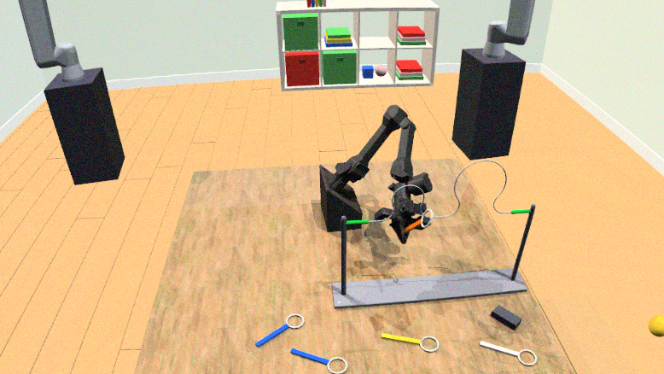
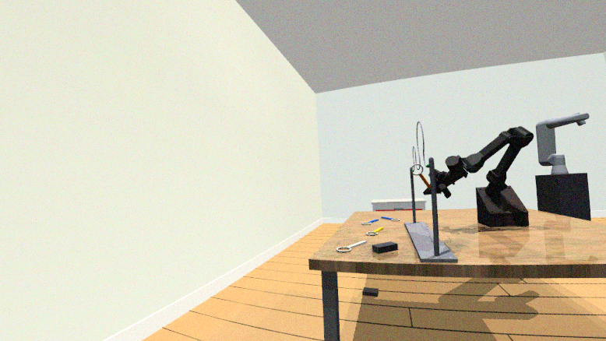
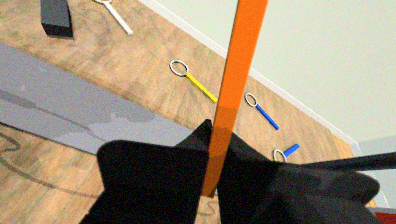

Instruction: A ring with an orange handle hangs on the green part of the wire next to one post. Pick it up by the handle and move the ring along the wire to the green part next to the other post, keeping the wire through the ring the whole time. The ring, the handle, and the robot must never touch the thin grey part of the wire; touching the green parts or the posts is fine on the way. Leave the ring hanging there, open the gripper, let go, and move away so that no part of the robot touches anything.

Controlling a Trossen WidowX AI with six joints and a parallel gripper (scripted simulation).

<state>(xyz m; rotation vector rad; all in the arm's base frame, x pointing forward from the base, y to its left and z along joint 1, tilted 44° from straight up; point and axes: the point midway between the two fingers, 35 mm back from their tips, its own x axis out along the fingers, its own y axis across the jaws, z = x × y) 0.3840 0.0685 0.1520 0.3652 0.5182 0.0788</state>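
The handle (image 1: 413, 225) (image 2: 424, 181) (image 3: 238, 65) is plain orange; the ring (image 1: 422, 222) (image 2: 413, 172), whitish.

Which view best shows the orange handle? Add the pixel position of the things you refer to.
The wrist view: the orange handle (image 1: 412, 226) (image 2: 424, 181) (image 3: 234, 80) looms large, gripped in the claw (image 1: 404, 233) (image 2: 428, 189) (image 3: 211, 124). Top shows it short, beside its ring (image 1: 422, 220) (image 2: 417, 170); exterior, a thin slanted strip below the ring.

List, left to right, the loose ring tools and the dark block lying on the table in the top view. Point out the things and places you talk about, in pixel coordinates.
Blue-handled ring (image 1: 272, 335), second blue-handled ring (image 1: 310, 356), yellow-handled ring (image 1: 400, 338), dark block (image 1: 505, 317), white-handled ring.
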